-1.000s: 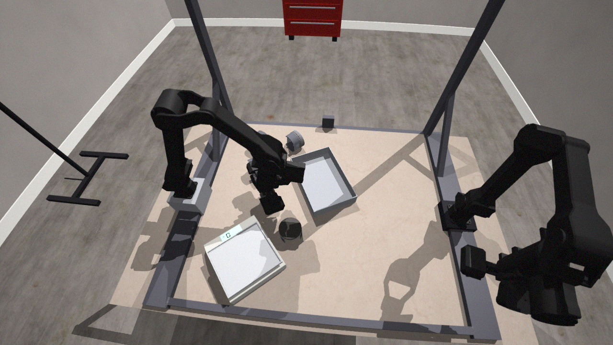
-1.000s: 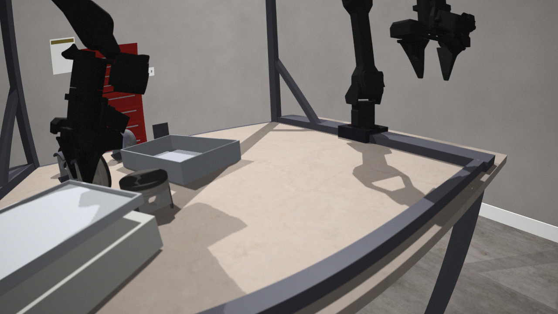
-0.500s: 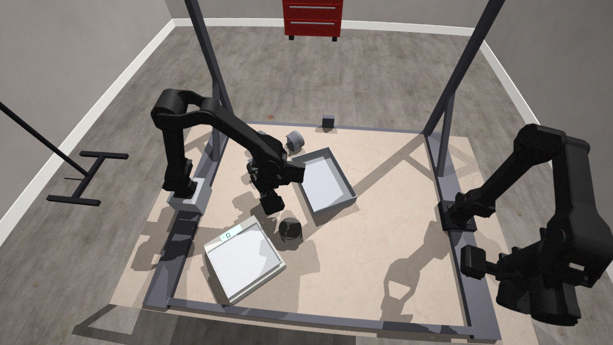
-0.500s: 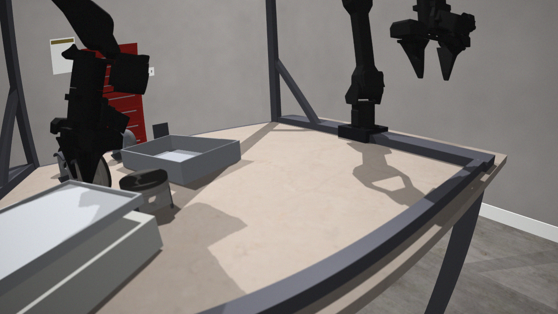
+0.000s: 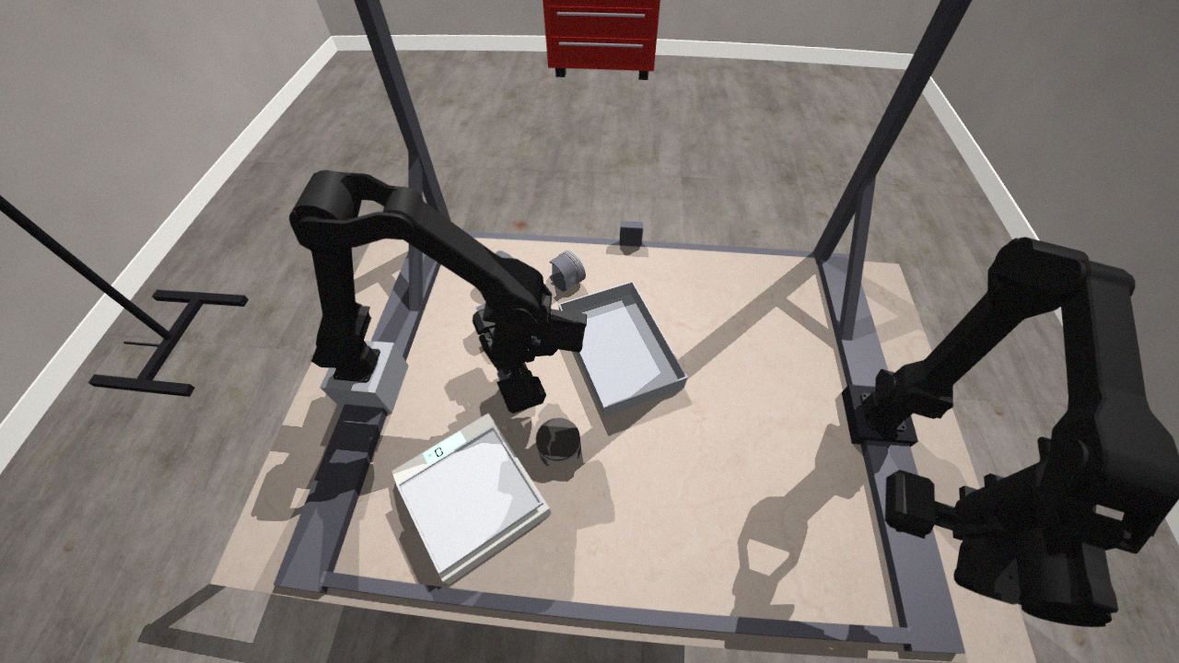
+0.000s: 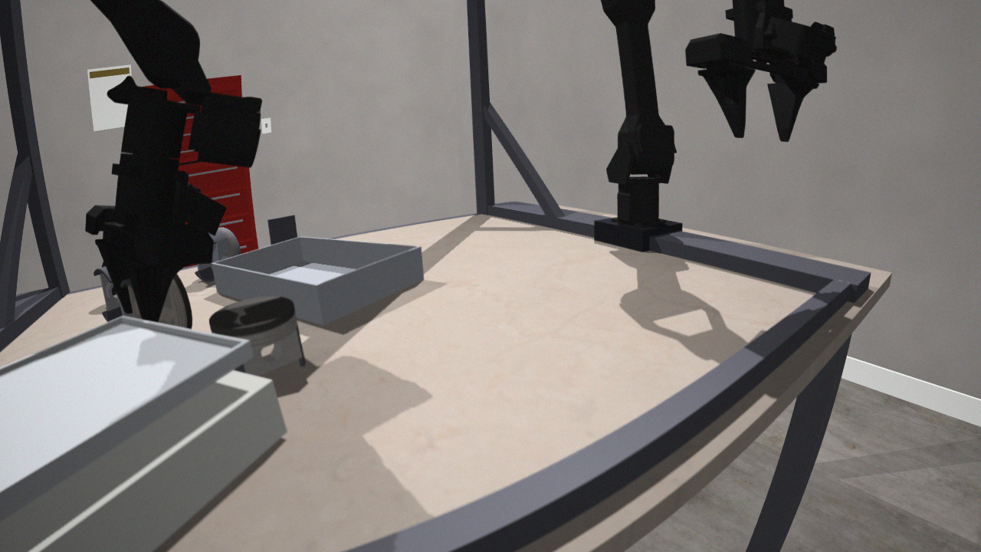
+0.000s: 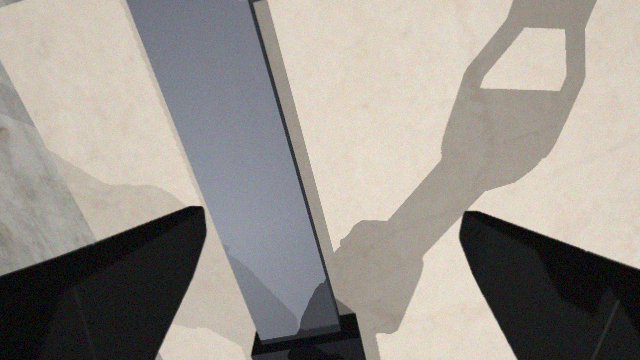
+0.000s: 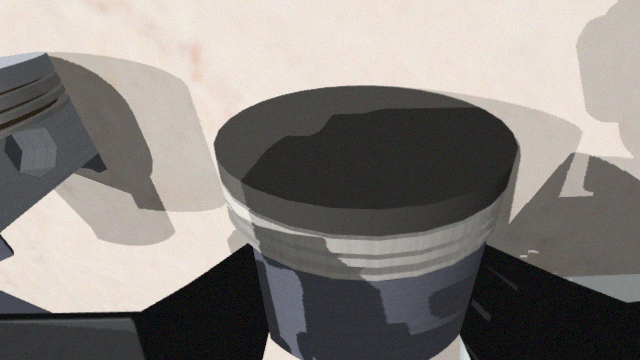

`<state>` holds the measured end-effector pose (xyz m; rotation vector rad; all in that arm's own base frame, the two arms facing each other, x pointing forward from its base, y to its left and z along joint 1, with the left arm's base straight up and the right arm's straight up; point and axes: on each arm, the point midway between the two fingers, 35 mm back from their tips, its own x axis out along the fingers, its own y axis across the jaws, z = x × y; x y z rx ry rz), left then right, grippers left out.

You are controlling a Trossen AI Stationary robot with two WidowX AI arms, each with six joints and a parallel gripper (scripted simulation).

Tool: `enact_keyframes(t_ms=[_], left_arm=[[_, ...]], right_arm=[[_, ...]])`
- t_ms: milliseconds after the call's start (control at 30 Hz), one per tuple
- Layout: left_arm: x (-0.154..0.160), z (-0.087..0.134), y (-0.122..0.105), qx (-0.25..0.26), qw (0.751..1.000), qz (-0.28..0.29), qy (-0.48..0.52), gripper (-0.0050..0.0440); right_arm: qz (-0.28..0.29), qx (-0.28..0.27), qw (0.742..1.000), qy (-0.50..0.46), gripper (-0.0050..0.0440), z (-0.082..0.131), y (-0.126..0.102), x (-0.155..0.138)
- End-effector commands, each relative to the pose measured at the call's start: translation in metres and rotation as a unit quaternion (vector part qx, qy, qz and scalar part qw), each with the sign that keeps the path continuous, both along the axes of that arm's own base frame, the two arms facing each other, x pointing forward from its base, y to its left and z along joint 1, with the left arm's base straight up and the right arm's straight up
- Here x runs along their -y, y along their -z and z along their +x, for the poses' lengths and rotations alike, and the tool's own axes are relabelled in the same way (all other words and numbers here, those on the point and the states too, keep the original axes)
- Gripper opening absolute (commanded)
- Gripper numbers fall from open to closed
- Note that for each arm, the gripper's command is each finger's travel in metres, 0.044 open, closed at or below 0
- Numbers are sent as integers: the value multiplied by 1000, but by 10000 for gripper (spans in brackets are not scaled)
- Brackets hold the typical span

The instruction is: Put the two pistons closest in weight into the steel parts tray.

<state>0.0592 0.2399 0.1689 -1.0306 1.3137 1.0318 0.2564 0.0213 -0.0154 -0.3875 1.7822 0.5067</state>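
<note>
At the lower left of the top view, note the scale [image 5: 457, 503] [image 6: 226, 446], its pale flat plate unloaded and its display at zero. Above it, at left of centre, your right gripper [image 5: 510, 346] [image 6: 147, 312] [image 8: 354, 240] grips the side-lying piston [image 6: 181, 302] [image 8: 370, 160] by its skirt, below the ring grooves. Expect a rigid, probably dense part; its smooth curved wall may roll or slip, so keep the pads opposed and level. Just right of the scale stands the dark-crowned piston [image 5: 557, 439] [image 6: 254, 329], crown up; further up, the grey piston [image 5: 566, 270] [image 6: 224, 247] lies tilted. At centre, the grey, straight-walled tray [image 5: 651, 395] [image 6: 370, 288] holds no piston. At lower right, your left gripper [image 5: 1021, 528] [image 6: 762, 137] [image 7: 334, 222] is released, fingers wide.
</note>
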Motion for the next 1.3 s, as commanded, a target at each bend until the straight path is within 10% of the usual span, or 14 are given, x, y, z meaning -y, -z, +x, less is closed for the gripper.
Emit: enact_keyframes(t_ms=[0,1267], left_arm=[[-4,1,-5,3,1000,8,1,400],[-4,1,-5,3,1000,8,1,400]], right_arm=[[2,28,1000,-2,158,11,-17,-2],[2,29,1000,-2,158,9,-74,-2]])
